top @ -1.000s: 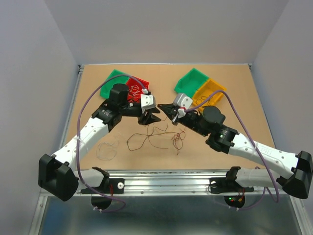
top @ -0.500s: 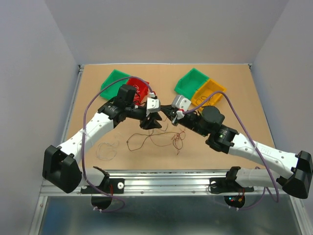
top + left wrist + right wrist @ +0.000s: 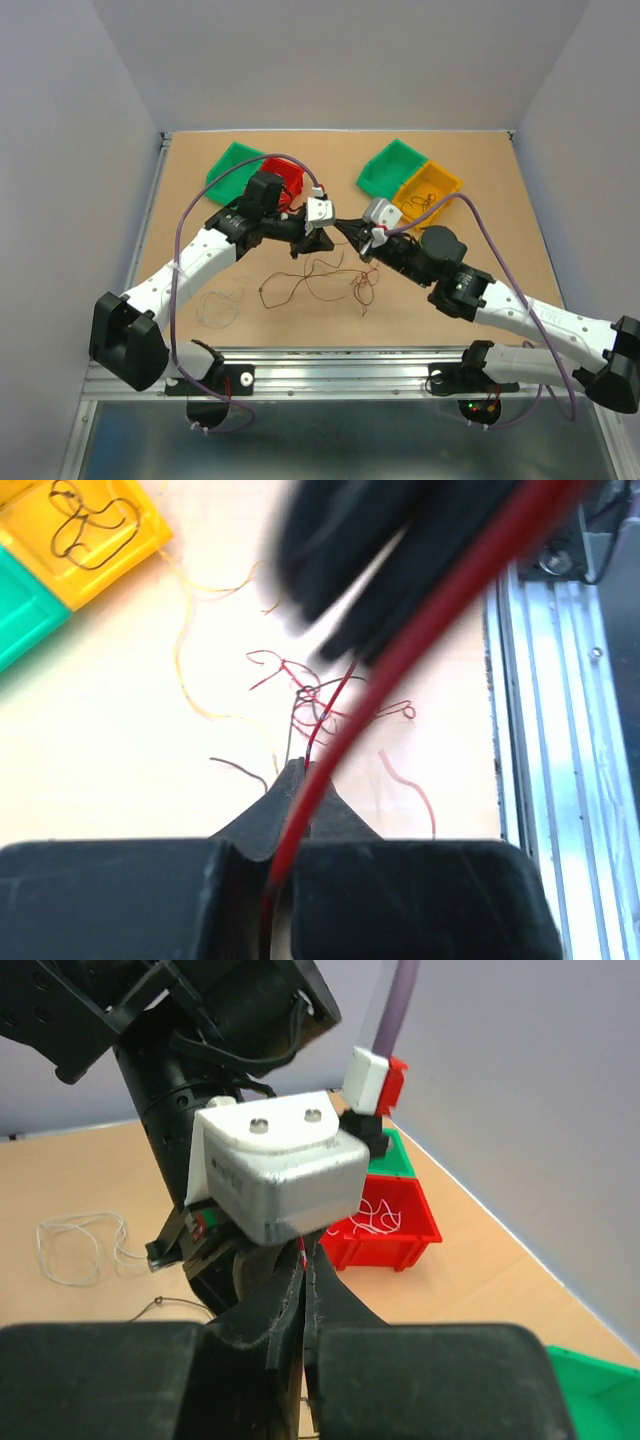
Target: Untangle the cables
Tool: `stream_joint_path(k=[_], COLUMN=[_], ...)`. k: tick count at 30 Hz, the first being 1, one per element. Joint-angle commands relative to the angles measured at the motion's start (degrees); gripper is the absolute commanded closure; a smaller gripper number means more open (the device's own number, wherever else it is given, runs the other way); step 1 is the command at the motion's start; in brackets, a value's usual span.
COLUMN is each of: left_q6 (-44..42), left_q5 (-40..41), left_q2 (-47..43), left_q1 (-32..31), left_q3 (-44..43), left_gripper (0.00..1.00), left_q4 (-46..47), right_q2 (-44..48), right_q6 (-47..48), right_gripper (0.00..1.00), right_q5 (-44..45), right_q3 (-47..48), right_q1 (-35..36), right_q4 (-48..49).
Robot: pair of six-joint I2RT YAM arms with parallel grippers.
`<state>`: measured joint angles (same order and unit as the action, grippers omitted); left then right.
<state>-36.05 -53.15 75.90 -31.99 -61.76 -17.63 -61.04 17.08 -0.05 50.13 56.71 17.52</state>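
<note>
Both arms meet over the middle of the bench (image 3: 480,160), tips nearly touching; the left gripper (image 3: 322,240) has its fingers pressed together on a red cable (image 3: 325,715), which runs taut from its tips up towards the blurred right gripper (image 3: 360,560); the right gripper's fingers are likewise closed, a sliver of red showing just above their tips in its own wrist view. The rest of the cables (image 3: 362,288) lie on the bench just nearer than the grippers, a reddish clump with brown loops (image 3: 300,285) to its left; a whitish loop (image 3: 218,305) sits well apart near the left edge. Behind the arms stand a green bin (image 3: 235,165) touching a red bin (image 3: 285,178), and a second green bin (image 3: 392,165) touching a yellow bin (image 3: 430,188); open bench remains on the far side and towards the right edge; a metal rail (image 3: 330,365) bounds the near edge.
</note>
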Motion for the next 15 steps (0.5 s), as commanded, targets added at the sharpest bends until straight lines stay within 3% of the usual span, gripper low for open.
stream_joint_path(k=[1,9,15], left_q6=[4.4,6.2,6.5], left_q5=[4.8,5.7,0.2], left_q2=[-1.8,-0.9,-3.0], left_q1=[-0.4,0.4,2.6], left_q3=[0.1,-1.1,-2.4], left_gripper=[1.0,1.0,1.0], left_q4=[5.1,5.4,3.2], right_q2=[4.9,8.3,4.9], right_q6=[-5.3,-16.0,-22.1], right_gripper=[0.94,0.99,0.99], right_q5=[9.3,26.3,31.0], right_q3=[-7.0,-15.6,-21.4], right_q1=[0.2,0.2,0.2], right_q4=[5.8,7.4,10.5])
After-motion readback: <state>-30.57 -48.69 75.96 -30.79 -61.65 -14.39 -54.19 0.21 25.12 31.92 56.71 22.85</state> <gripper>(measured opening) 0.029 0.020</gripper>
